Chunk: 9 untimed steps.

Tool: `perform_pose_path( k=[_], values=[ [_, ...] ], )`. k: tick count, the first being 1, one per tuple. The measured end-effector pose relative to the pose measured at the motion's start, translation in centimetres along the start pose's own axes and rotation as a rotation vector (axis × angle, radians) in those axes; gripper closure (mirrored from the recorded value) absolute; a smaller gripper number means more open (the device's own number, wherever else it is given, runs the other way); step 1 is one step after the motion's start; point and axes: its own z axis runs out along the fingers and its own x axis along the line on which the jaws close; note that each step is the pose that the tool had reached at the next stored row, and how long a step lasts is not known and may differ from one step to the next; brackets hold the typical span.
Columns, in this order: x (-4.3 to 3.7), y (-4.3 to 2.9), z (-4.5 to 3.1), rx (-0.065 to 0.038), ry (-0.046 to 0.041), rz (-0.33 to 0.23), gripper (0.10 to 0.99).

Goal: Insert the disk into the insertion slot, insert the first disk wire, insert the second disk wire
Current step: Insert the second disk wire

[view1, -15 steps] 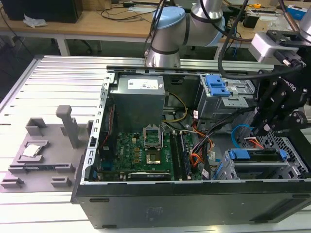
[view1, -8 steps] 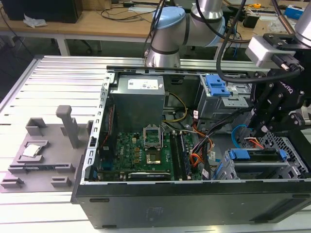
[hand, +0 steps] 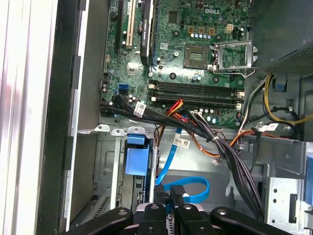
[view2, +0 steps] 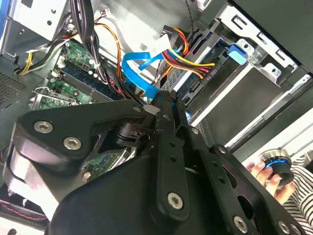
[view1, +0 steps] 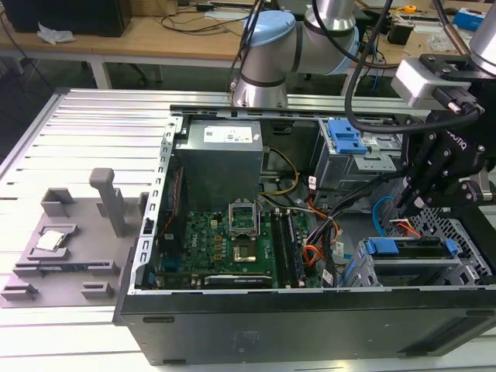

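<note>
**A:** Where is the disk sitting?

**B:** The disk [view1: 407, 249] is standing on its edge inside the insertion slot [view1: 463, 235], on the exterior view's right of the motherboard [view1: 221, 240]. Its blue carrier edge is showing along the top of the cage.

**A:** And what is the gripper doing?

**B:** The gripper [view1: 408, 205] is hanging on that same side of the motherboard, just above the disk's blue edge. In both wrist views the fingers [hand: 180, 198] are pressing close together and pinching the end of the blue data cable [hand: 193, 188]. The cable is looping away toward the motherboard.

**A:** Is anything else running to the disk?

**B:** In the second wrist view a bundle of orange, red and yellow wires [view2: 190, 58] is reaching a black plug at the cage's edge. I cannot tell whether the plug is seated.

**A:** What is lying around it all?

**B:** The open computer case [view1: 310, 325] is resting on the table [view1: 85, 139]. A grey fixture [view1: 70, 240] is standing on the exterior view's left of the motherboard. A person's hand [view2: 266, 177] is holding a round knob [view2: 275, 160] beyond the case wall.
</note>
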Motion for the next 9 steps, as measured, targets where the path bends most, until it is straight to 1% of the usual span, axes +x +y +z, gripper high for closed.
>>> perform_pose_path(
  k=[2,5,9],
  values=[
    [0.11,0.01,0.00,0.000,0.0001,0.000,0.922],
    [0.56,0.04,-0.01,0.000,0.0003,0.000,0.922],
    [0.85,0.06,0.00,0.000,0.0003,0.000,0.922]
  ],
)
